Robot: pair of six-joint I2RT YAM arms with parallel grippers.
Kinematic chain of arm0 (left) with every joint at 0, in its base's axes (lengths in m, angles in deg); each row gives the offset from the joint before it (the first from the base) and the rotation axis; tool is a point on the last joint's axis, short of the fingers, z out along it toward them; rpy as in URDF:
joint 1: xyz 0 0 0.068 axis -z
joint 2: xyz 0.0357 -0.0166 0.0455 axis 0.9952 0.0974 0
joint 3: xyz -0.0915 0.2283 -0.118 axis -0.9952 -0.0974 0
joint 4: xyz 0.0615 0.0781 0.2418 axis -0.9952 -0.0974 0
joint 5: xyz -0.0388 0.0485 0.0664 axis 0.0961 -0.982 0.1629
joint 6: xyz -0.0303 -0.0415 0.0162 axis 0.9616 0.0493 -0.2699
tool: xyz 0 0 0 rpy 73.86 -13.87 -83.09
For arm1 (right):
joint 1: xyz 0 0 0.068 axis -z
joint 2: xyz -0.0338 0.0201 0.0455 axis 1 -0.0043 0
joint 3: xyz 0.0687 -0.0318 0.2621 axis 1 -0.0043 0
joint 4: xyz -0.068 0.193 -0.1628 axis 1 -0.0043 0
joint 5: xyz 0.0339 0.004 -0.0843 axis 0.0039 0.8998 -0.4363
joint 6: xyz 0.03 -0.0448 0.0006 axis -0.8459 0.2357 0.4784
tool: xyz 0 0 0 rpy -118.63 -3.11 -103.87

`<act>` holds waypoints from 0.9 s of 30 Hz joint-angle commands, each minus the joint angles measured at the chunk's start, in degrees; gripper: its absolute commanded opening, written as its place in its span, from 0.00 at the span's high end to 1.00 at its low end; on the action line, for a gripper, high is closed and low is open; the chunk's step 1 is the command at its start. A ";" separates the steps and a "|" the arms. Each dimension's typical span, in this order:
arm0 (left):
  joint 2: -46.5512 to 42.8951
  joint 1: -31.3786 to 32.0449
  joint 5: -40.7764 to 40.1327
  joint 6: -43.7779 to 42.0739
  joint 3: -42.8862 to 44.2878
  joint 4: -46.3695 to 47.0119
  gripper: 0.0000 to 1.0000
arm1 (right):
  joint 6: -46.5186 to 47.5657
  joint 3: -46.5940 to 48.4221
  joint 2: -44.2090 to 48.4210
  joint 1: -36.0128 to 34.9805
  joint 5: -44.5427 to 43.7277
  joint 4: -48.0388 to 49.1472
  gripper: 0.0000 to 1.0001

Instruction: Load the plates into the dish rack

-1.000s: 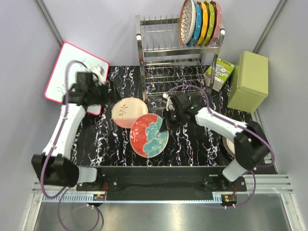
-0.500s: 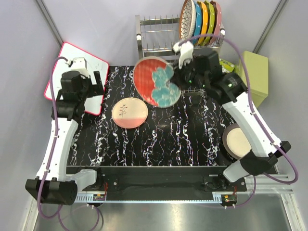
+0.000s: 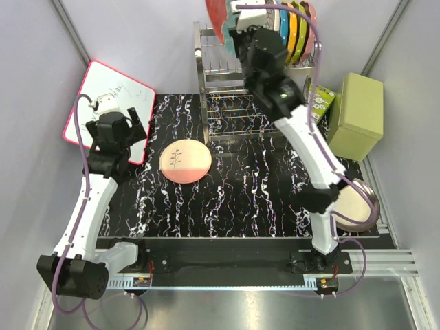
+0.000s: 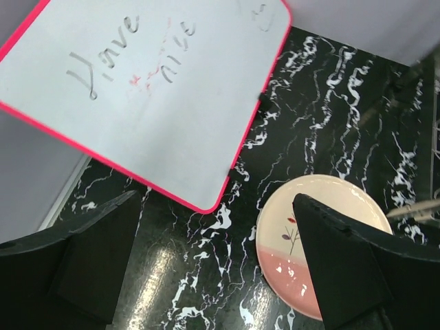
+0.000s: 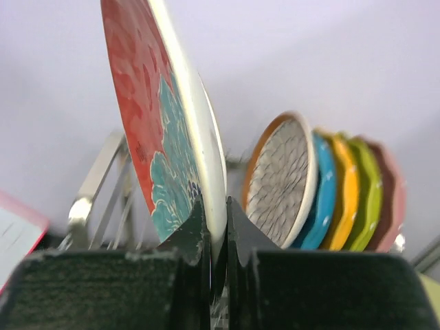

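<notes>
The right end effector [image 5: 217, 227] is pinching the lower rim of the red round plate with the teal flower [image 5: 148, 137], jaws pressed tight on the edge. The plate stands on edge, tipped slightly. It is held high over the upper tier of the tall shiny steel wire dish rack [image 3: 206, 75].

Here is the relation that matters: the brown-rimmed white plate with the petal pattern [image 5: 282, 185] is already standing in the rack, with the blue, orange, green and pink plates [image 5: 344, 192] lined up behind it. The red plate faces nearly the same way as that row and sits beside it, on its open side. The free prongs look to lie below the grip, so the next move is probably a careful lowering, rim first, between two prongs.

The left end effector [image 4: 220, 275] hangs spread wide and empty above the black marbled counter [image 3: 261, 192], near the red-framed whiteboard [image 4: 151, 96]. The pink-and-cream round plate with the sprig [image 3: 185, 161] lies flat to the right of it, nearer the left arm. The cream plate with the dark rim [image 3: 357, 203] waits at the right edge.
</notes>
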 commanded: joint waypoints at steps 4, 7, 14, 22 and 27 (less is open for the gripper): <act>-3.90 1.75 -10.68 8.74 -4.83 4.95 0.01 | 24.33 14.80 -10.43 -1.92 -15.40 52.91 1.00; -3.90 2.45 -13.05 8.30 -6.32 5.21 0.01 | 24.97 13.40 -10.70 -1.22 -18.21 55.91 1.00; -4.08 3.16 -13.15 7.33 -9.92 6.53 0.01 | 22.43 8.68 -7.56 1.24 -21.39 50.56 1.00; -3.99 3.43 -11.56 8.74 -11.07 6.80 0.01 | 10.29 6.37 -4.55 5.02 -18.24 30.70 1.00; -3.46 3.43 -9.81 10.14 -11.95 7.32 0.01 | 8.53 8.03 -6.13 5.37 -18.22 27.97 1.00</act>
